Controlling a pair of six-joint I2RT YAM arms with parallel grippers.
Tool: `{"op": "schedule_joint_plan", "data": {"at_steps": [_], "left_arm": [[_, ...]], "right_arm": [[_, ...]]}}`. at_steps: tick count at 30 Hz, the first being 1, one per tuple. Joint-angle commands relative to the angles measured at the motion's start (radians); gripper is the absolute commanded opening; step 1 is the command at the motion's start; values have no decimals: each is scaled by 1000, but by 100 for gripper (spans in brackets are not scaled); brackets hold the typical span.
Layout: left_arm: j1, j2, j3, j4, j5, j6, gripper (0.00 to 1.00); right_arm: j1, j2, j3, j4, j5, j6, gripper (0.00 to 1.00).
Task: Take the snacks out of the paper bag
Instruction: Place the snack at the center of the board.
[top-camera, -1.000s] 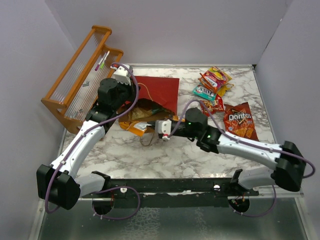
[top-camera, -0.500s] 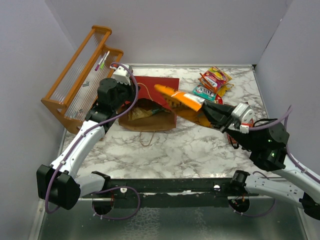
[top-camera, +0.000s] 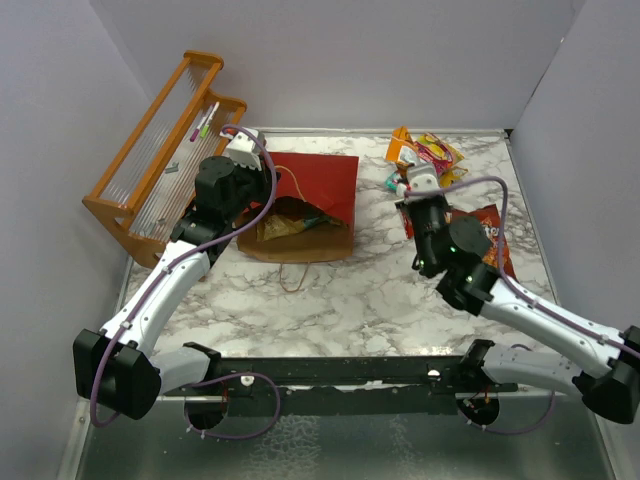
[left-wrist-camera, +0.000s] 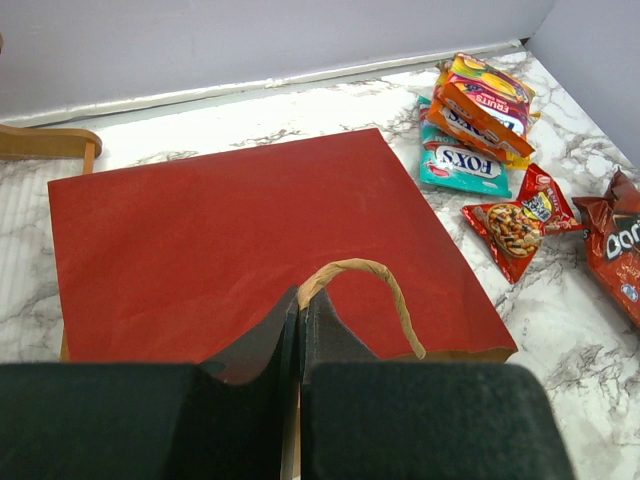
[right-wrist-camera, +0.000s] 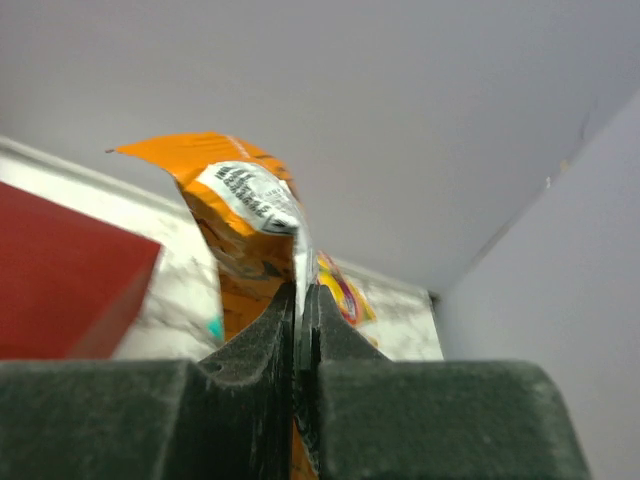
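Left pincer (left-wrist-camera: 300, 300) clamped on the paper bag (left-wrist-camera: 240, 240)'s handle (left-wrist-camera: 385, 290); right pincer (right-wrist-camera: 297, 300) pinching an orange packet (right-wrist-camera: 230, 240) beside the snacks (top-camera: 432, 155) at the worktop (top-camera: 350, 300)'s one o'clock.

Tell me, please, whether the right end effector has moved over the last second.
Yes. The right end effector, shut on an orange packet, swung from the paper bag's mouth rightwards to the snack pile.

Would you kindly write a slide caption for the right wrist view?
Right gripper shut on an orange snack packet, red paper bag at lower left.
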Motion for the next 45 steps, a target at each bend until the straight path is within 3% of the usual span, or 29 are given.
{"op": "schedule_joint_plan", "data": {"at_steps": [1, 6, 10, 14, 18, 22, 26, 33, 35, 37, 40, 45], "left_arm": [[5, -17, -2, 43, 13, -4, 0], [4, -19, -1, 46, 20, -10, 0], [-12, -14, 6, 38, 27, -14, 0], [-52, -13, 11, 25, 6, 4, 0], [-85, -21, 13, 18, -17, 17, 0], [-108, -31, 12, 18, -18, 22, 0], [-113, -46, 8, 23, -20, 22, 0], [-113, -72, 20, 10, -20, 33, 0], [-112, -76, 30, 0, -21, 38, 0], [-113, -77, 38, -8, -18, 39, 0], [-113, -72, 50, -11, 9, 28, 0], [-113, -68, 91, -26, 39, -11, 0]], "right_arm": [[-262, 70, 96, -165, 30, 265, 1], [-469, 45, 81, -285, 55, 293, 1], [-570, -45, 14, -272, 80, 162, 1], [-581, -99, -144, -91, 112, -104, 1], [-581, -81, -252, -36, 1, -212, 1], [-581, 117, -200, -70, -35, -61, 1], [-580, 337, 5, -387, -150, 237, 1], [-580, 374, -44, -348, -260, 423, 1], [-580, 343, -89, -329, -288, 461, 10], [-580, 292, -123, -322, -329, 504, 35], [-580, 178, -164, -331, -423, 557, 55], [-580, -27, -195, -342, -651, 522, 64]]}}
